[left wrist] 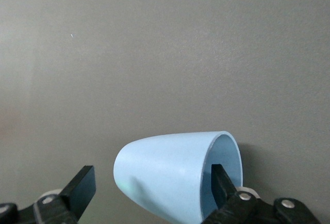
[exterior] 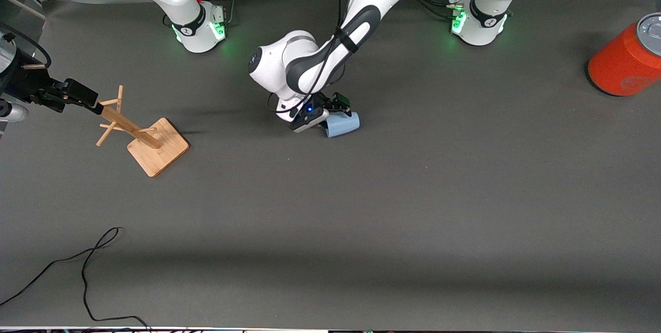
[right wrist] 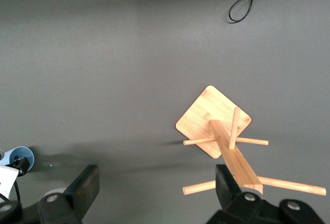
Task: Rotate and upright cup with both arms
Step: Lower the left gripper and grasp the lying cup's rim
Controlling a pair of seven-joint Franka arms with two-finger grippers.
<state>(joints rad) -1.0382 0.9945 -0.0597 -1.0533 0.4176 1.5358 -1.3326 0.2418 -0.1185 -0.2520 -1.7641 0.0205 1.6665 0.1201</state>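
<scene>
The cup (exterior: 343,124) lies on its side mid-surface (exterior: 361,209), long axis across the table, mouth toward the right arm's end, bare surface all round. The left pincer (left wrist: 149,190) straddles it, spread wide, one finger (left wrist: 220,182) inside the rim. The right pincer (right wrist: 157,185) hangs open above the wooden rack (exterior: 147,139).

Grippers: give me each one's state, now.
Left gripper: open, fingers straddling the cup's wall, one inside its mouth; cup lies on its side.
Right gripper: open, holding nothing, over the wooden rack.

Wooden peg stand (exterior: 147,142), black cable (exterior: 77,271) — orange can (exterior: 625,59) standing upright.
</scene>
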